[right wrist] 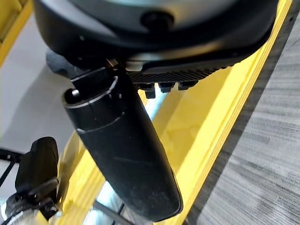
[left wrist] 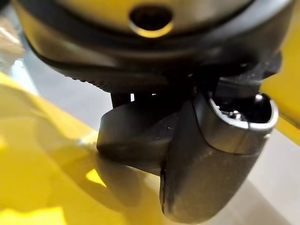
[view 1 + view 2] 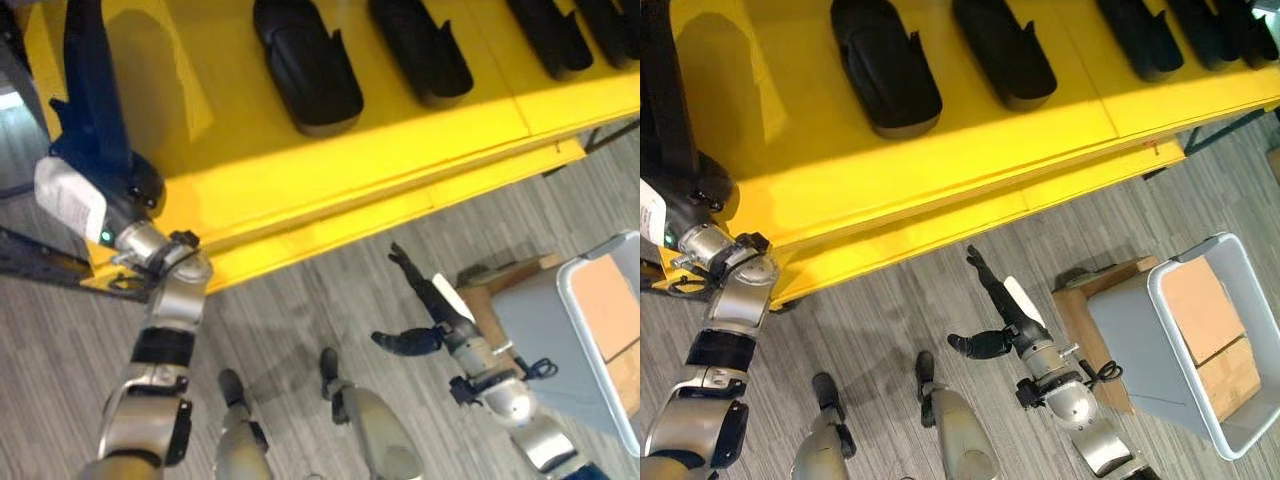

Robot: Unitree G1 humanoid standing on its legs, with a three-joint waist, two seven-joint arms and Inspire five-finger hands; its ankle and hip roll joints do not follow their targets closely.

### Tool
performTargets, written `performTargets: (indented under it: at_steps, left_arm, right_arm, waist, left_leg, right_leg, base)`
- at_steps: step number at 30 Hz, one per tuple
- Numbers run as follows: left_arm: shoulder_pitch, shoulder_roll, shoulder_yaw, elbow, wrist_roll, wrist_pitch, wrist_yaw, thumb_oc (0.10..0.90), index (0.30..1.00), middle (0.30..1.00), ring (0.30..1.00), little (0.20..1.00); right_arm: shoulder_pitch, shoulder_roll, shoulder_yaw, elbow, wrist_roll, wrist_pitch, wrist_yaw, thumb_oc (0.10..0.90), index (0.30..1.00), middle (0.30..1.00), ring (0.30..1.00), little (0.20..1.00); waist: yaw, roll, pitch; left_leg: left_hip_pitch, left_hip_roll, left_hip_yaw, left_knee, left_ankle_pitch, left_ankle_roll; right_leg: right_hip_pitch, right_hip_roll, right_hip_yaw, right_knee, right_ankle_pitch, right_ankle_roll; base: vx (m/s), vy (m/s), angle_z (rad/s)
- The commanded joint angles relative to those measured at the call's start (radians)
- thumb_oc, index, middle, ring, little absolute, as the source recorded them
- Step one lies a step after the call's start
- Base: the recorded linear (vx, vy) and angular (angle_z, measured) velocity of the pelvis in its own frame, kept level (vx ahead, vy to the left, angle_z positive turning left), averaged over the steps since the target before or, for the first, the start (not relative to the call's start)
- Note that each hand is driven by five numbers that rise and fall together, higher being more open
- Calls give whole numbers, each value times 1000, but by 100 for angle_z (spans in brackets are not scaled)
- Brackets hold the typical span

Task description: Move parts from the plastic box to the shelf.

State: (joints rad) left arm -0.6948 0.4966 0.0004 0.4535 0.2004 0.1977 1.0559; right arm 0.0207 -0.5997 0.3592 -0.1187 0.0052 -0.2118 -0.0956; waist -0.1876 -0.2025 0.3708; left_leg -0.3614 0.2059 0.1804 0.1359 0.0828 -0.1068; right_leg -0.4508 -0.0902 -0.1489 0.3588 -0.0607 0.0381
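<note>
A yellow shelf (image 3: 330,170) runs across the top, with several black moulded parts (image 3: 305,65) lying in a row on it. At the shelf's left end a long dark part (image 3: 92,90) is held level, and my left hand (image 3: 120,205) is curled round its near end. In the left wrist view the thumb (image 2: 211,159) presses against this dark part (image 2: 133,136) just above the yellow surface. My right hand (image 3: 432,298) hovers over the floor in front of the shelf, its fingers straight, its thumb spread, and nothing in it. The grey plastic box (image 3: 1130,340) stands at the right.
The plastic box holds cardboard pieces (image 3: 1205,320) and rests on a brown crate (image 3: 1080,295). Grey striped carpet (image 3: 300,300) lies between shelf and box. A dark metal frame (image 3: 30,255) stands left of the shelf. The shelf's lower yellow lip (image 3: 940,225) juts toward me.
</note>
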Motion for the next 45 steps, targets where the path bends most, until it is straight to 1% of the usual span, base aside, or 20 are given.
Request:
performTargets:
  at_steps: [1,6,12,16,22,30,31,32,33,45]
  left_arm:
    - [-135,85,-55,-20,42,-93,96,400,300,300,300,300]
    - [-171,76,-97,31,6,-95,69,400,300,300,300,300]
    - [-198,55,-134,82,-2,-80,34,400,300,300,300,300]
    - [-205,61,-150,140,-19,-80,12,400,300,300,300,300]
    - [-206,69,-175,209,-17,-58,-36,400,300,300,300,300]
    - [-220,52,-182,294,-70,-69,-70,400,300,300,300,300]
    - [-221,52,-184,297,-74,-70,-73,443,360,360,360,360]
    - [-223,49,-184,300,-83,-72,-77,853,934,934,934,934]
    - [-225,47,-184,303,-89,-74,-82,900,1000,1000,1000,1000]
    - [-242,16,-165,301,-181,-114,-105,900,1000,1000,1000,1000]
  right_arm:
    - [12,-66,-27,-100,78,-97,-23,900,1000,1000,1000,1000]
    - [-9,-60,-4,-90,84,-93,-28,900,1000,1000,1000,1000]
    - [-23,-60,23,-86,84,-89,-22,900,1000,1000,1000,1000]
    - [-23,-66,33,-89,87,-90,-16,900,1000,1000,1000,1000]
    - [-10,-78,28,-100,78,-89,-11,900,1000,1000,1000,1000]
    - [-4,-98,21,-114,71,-91,-9,900,1000,1000,1000,1000]
    - [-2,-100,21,-114,70,-90,-8,900,1000,1000,1000,1000]
    - [-1,-103,18,-114,70,-89,-7,900,1000,1000,1000,1000]
    - [0,-107,18,-116,68,-88,-6,900,1000,1000,1000,1000]
    - [4,-114,7,-117,64,-78,-6,900,1000,1000,1000,1000]
  waist:
    - [-9,41,-121]
    - [-8,37,-130]
    - [-3,24,-138]
    - [-4,19,-143]
    - [-7,19,-147]
    - [-15,29,-155]
    - [-16,30,-155]
    - [-17,31,-156]
    - [-18,32,-157]
    - [-16,41,-160]
  left_leg:
    - [-29,106,-57,180,-101,-48]
    - [-79,104,-80,224,-119,-44]
    - [-75,100,-89,210,-120,-40]
    - [-64,101,-84,202,-119,-40]
    - [-54,102,-82,191,-115,-40]
    - [-60,102,-77,199,-120,-40]
    - [-62,102,-77,201,-120,-40]
    - [-67,103,-77,205,-121,-40]
    - [-70,102,-78,211,-122,-41]
    - [-85,105,-81,221,-125,-41]
  right_leg:
    - [-76,-30,14,45,52,67]
    - [-113,-36,4,86,39,64]
    - [-105,-28,2,73,41,62]
    - [-97,-22,5,63,46,63]
    - [-85,-13,14,44,47,64]
    - [-93,-8,23,45,50,63]
    - [-94,-8,24,44,50,63]
    - [-96,-8,24,45,50,62]
    - [-98,-7,25,46,50,62]
    - [-103,-6,27,44,57,61]
  base:
    - [0,-16,28]
    - [10,3,12]
    - [16,10,3]
    - [0,0,0]
    - [0,0,0]
    - [0,19,-3]
    - [0,0,0]
    - [0,0,0]
    - [0,0,0]
    - [0,0,0]
